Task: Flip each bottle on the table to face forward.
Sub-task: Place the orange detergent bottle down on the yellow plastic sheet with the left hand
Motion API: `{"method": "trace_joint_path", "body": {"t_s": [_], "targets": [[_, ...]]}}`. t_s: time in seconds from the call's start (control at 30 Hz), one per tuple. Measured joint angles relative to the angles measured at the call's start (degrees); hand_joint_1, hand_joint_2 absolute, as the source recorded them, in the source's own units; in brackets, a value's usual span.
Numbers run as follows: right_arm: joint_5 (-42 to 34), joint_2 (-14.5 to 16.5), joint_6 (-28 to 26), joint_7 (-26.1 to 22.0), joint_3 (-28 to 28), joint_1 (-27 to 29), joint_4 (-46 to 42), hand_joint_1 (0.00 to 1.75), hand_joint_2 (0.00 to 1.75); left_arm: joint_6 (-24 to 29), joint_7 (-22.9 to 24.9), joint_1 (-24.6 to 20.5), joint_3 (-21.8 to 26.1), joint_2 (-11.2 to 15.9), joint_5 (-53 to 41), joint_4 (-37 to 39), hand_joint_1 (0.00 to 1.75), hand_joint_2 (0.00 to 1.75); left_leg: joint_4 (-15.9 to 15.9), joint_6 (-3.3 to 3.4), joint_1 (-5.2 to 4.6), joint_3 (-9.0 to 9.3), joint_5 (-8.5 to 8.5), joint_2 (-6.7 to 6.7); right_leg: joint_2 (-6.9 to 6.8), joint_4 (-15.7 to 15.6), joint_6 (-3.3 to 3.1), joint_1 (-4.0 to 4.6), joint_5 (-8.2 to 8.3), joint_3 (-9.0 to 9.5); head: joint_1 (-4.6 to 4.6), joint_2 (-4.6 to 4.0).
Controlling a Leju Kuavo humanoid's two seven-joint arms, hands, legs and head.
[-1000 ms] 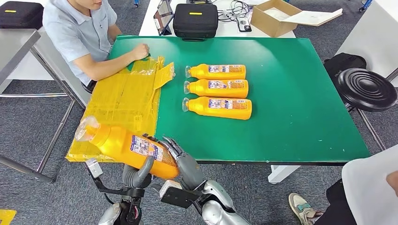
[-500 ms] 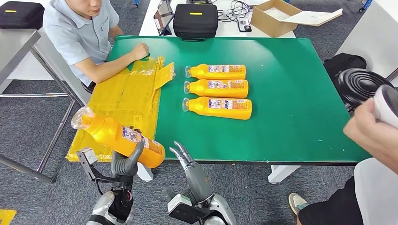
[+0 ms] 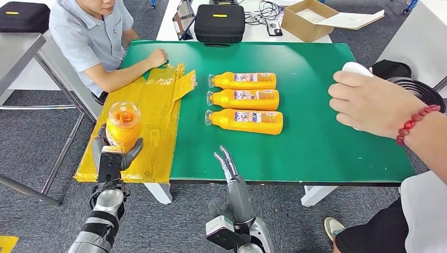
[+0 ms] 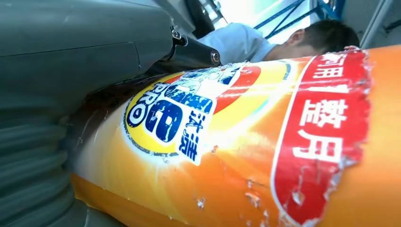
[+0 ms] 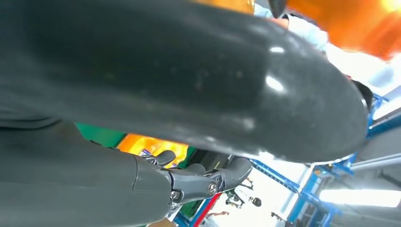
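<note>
My left hand (image 3: 112,154) grips an orange bottle (image 3: 123,125) over the yellow plastic sheet (image 3: 141,113) at the table's left edge, its clear cap end pointing up at the camera. Its label (image 4: 189,118) shows up close in the left wrist view, beside the grey hand (image 4: 71,56). My right hand (image 3: 227,164) holds nothing, fingers straight and apart, at the green table's (image 3: 327,105) front edge. Its thumb and fingers (image 5: 203,182) appear in the right wrist view. Three more orange bottles (image 3: 245,99) lie side by side at the table's middle, labels up, caps to the left.
A person in a blue shirt (image 3: 89,37) sits at the table's left with a fist on it. Another person's hand (image 3: 369,103) with a red bead bracelet reaches in from the right, holding something white. A black case (image 3: 219,22) and cardboard box (image 3: 311,18) stand behind.
My left hand swung the held bottle from lying slanted to standing end-on over the yellow sheet. My right hand drew away to the right. A person's hand came in from the right.
</note>
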Motion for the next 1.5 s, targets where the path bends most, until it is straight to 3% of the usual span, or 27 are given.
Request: {"method": "trace_joint_path", "body": {"t_s": [0.13, 0.33, 0.47, 0.7, 0.83, 0.97, 1.2, 1.23, 1.27, 1.33, 1.37, 1.4, 1.47, 1.5], "targets": [[-0.7, -0.4, -0.2, 0.0, 0.2, 0.1, -1.1, 0.00, 0.00, 4.1, 0.3, -2.2, 0.0, 0.7, -8.8, 3.9, 1.75, 1.75, 0.0, 0.00, 0.00, -0.02, 0.00, -0.02, -0.01, 0.0, 0.00, 0.00, 0.00, -0.02, 0.01, 0.00], [-3.1, -1.0, -0.2, 0.0, 1.6, 0.0, -2.2, 0.00, 0.00, 6.6, 5.1, -7.8, 5.8, 1.2, -41.5, 13.1, 1.75, 1.75, 0.0, 0.00, 0.00, -0.03, 0.00, 0.04, 0.03, 0.0, 0.00, 0.01, 0.01, -0.03, 0.01, 0.00], [-3.8, -1.6, -0.9, 0.0, 2.4, 0.0, -2.3, 0.00, 0.00, 6.8, 8.2, -11.2, 10.1, 1.5, -47.5, 19.7, 1.75, 1.75, 0.0, -0.03, 0.01, -0.02, 0.02, 0.01, 0.02, 0.0, 0.00, 0.01, 0.01, -0.05, 0.01, 0.00], [-5.2, -2.3, -2.3, 0.0, 4.3, -0.6, -2.3, 0.00, 0.00, 6.6, 24.5, -17.1, 9.8, 3.5, -64.1, 32.4, 1.75, 1.75, 0.0, -0.05, 0.03, -0.04, 0.04, -0.01, 0.01, 0.0, 0.00, 0.02, 0.01, -0.04, 0.01, 0.00], [-5.8, -2.3, -1.8, 0.0, 4.4, -0.7, -2.2, 0.00, 0.00, 2.4, 28.6, -19.1, 9.0, 4.0, -65.0, 37.6, 1.75, 1.75, 0.0, -0.05, 0.01, -0.04, 0.03, -0.01, 0.01, 0.0, 0.00, 0.00, 0.01, -0.03, 0.01, 0.00], [-6.7, -2.3, -0.1, 0.0, 4.3, -0.7, -2.2, 0.00, 0.00, -2.7, 28.7, -21.2, 9.0, 4.0, -63.0, 40.0, 1.74, 1.75, 0.0, -0.05, 0.00, 0.01, 0.03, -0.13, -0.03, 0.0, 0.00, -0.01, 0.00, 0.05, 0.01, 0.00], [-6.6, -2.3, 0.3, 0.0, 4.1, -0.5, -2.2, 0.00, 0.00, -3.7, 27.4, -22.2, 9.0, 3.9, -62.4, 41.5, 1.73, 1.75, 0.0, -0.10, 0.03, 0.09, 0.09, -0.09, -0.02, 0.0, -0.01, 0.01, 0.01, 0.10, -0.01, 0.00], [-6.6, -2.3, 0.3, 0.0, 4.1, -0.5, -2.2, 0.00, 0.00, -3.7, 27.4, -22.3, 9.0, 3.9, -62.4, 41.6, 1.55, 1.75, 0.0, -0.10, 0.03, 0.09, 0.09, -0.09, -0.02, 0.0, -0.01, 0.01, 0.01, 0.11, -0.01, 0.00], [-6.6, -2.3, 0.3, 0.0, 4.1, -0.5, -2.2, 0.00, 0.00, -3.7, 27.4, -22.3, 9.0, 3.9, -62.4, 41.6, 1.12, 1.75, 0.0, -0.10, 0.03, 0.10, 0.10, -0.09, -0.02, 0.0, -0.01, 0.01, 0.01, 0.12, -0.01, 0.00], [-6.6, -2.3, 0.3, 0.0, 4.1, -0.5, -2.2, 0.00, 0.00, -3.7, 27.3, -22.4, 9.0, 3.9, -62.4, 41.7, 0.25, 0.87, 0.0, -0.10, 0.02, 0.11, 0.10, -0.09, -0.02, 0.0, -0.01, 0.00, 0.01, 0.14, 0.00, 0.00], [-6.5, -2.3, 0.3, 0.0, 4.1, -0.5, -2.2, 0.00, 0.00, -3.7, 27.2, -22.4, 9.0, 3.9, -62.4, 41.8, 0.00, 0.44, 0.0, -0.10, 0.02, 0.11, 0.10, -0.09, -0.02, 0.0, -0.01, 0.00, 0.01, 0.14, 0.00, 0.00], [-6.4, -2.3, 0.3, 0.0, 4.1, -0.5, -2.2, 0.00, 0.00, -3.8, 27.0, -22.4, 9.0, 3.9, -62.4, 41.9, 0.00, 0.00, 0.0, -0.10, 0.02, 0.11, 0.10, -0.09, -0.02, 0.0, -0.01, 0.00, 0.01, 0.14, 0.01, 0.00], [-6.2, -2.3, 0.3, 0.0, 4.1, -0.5, -2.2, 0.00, 0.00, -4.5, 26.0, -22.4, 9.0, 3.8, -62.1, 42.0, 0.00, 0.00, 0.0, -0.10, 0.02, 0.10, 0.10, -0.09, -0.02, 0.0, -0.01, 0.00, 0.01, 0.13, 0.00, 0.00], [-6.1, -2.3, 0.4, 0.0, 4.1, -0.5, -2.2, 0.00, 0.00, -5.4, 25.1, -22.4, 9.0, 3.7, -61.6, 42.0, 0.00, 0.44, 0.0, -0.10, 0.01, 0.10, 0.10, -0.10, -0.02, 0.0, -0.01, -0.01, 0.01, 0.13, 0.01, 0.00]]}}
